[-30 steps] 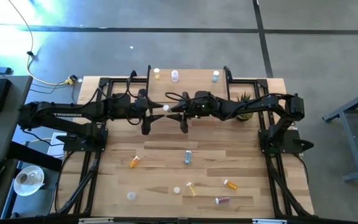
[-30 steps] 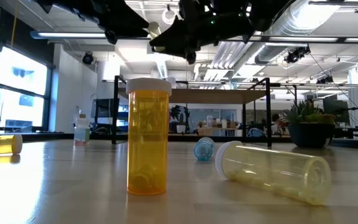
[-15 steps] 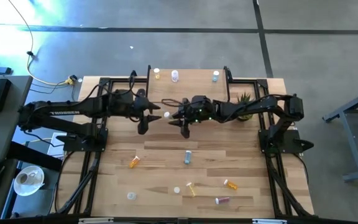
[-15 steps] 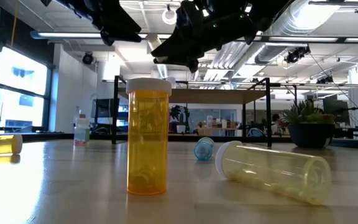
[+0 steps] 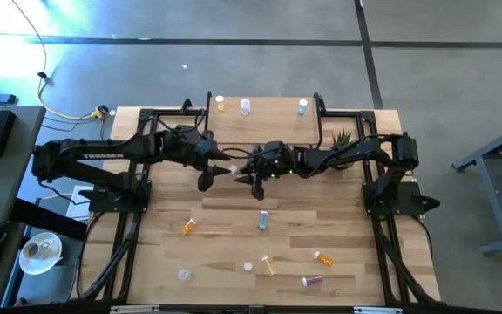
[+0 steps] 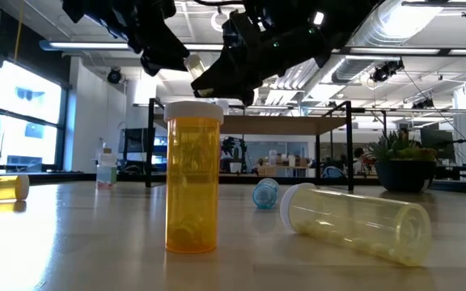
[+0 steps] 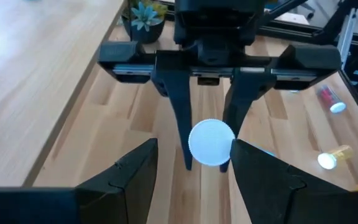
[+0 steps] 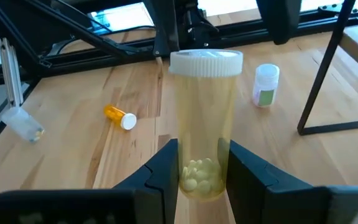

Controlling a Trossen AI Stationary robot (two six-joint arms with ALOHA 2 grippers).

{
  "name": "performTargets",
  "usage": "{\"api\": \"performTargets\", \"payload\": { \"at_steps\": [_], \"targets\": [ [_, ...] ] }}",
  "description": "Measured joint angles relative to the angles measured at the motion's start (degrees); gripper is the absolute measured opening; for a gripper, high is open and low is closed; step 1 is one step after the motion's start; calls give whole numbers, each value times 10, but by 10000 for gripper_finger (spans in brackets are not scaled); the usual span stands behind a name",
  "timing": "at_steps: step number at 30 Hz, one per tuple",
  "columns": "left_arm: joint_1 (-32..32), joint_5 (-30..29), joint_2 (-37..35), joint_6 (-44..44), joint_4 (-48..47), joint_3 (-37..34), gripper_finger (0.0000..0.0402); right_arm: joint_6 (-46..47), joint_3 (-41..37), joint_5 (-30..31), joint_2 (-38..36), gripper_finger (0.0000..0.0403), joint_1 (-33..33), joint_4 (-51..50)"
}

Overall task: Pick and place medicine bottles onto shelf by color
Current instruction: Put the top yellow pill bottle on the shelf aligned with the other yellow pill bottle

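Pale-yellow medicine bottle (image 8: 204, 124) sits clamped in right pincer (image 8: 202, 171); left pincer (image 7: 191, 171) spread, seemingly empty.

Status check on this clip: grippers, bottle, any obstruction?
Right gripper shut on pale yellow bottle, held above table centre. Left gripper open, facing its white cap. Shelf holds three bottles. Nothing but the pale yellow bottle between the grippers.

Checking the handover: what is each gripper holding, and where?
Right gripper clamps a pale yellow pill bottle by its lower body; the left gripper stands open, holding nothing.
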Motion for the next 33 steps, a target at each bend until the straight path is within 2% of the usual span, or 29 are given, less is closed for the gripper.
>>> {"api": "performTargets", "payload": {
  "at_steps": [10, 24, 33],
  "targets": [
    [0, 28, 6, 0, 7, 0, 193, 0, 1, 11, -2, 98, -5, -2],
    [4, 17, 6, -13, 38, 0, 192, -5, 1, 1, -2, 98, -5, 22],
    [4, 18, 6, -14, 46, 0, 175, -16, 1, -1, -1, 98, -5, 26]
  ]
}}
